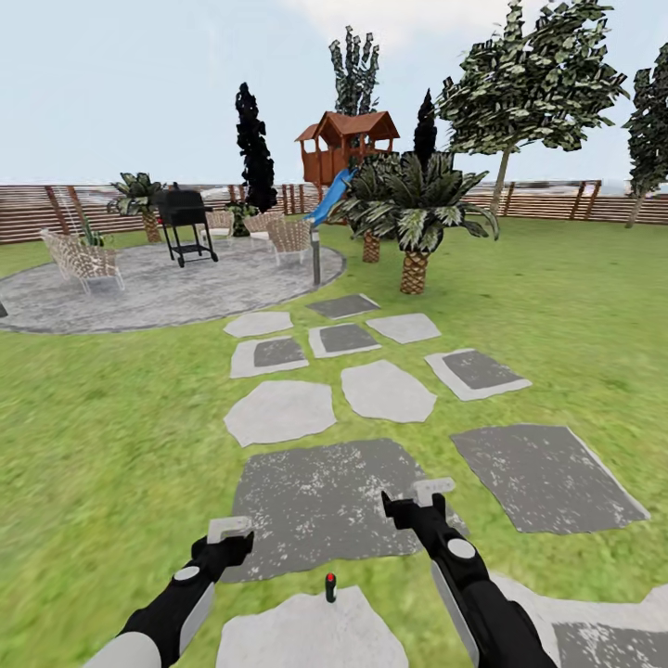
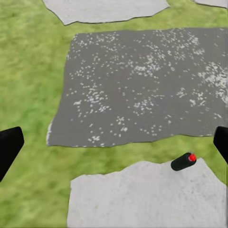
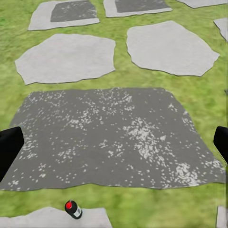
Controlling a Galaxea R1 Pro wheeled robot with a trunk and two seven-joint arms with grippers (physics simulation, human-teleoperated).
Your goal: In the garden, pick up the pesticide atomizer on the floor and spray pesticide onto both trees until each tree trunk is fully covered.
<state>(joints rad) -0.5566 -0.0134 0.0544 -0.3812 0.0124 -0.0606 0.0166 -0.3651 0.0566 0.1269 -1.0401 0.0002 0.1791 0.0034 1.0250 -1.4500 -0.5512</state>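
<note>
The pesticide atomizer, a small dark bottle with a red top, stands upright at the far edge of a pale paving slab, where the slab meets a strip of grass floor. It is on the ground between my two arms. My left gripper hovers open to its left and above it. My right gripper hovers open to its right and farther forward. The atomizer lies near one finger in the left wrist view and low in the right wrist view. The two trees to spray are most likely the two short palms ahead.
Grey paving slabs lead ahead across the garden lawn to a round patio with a black grill, chairs and a bollard lamp. Short palms, a wooden playhouse, thin dark trees and the slat fence stand beyond.
</note>
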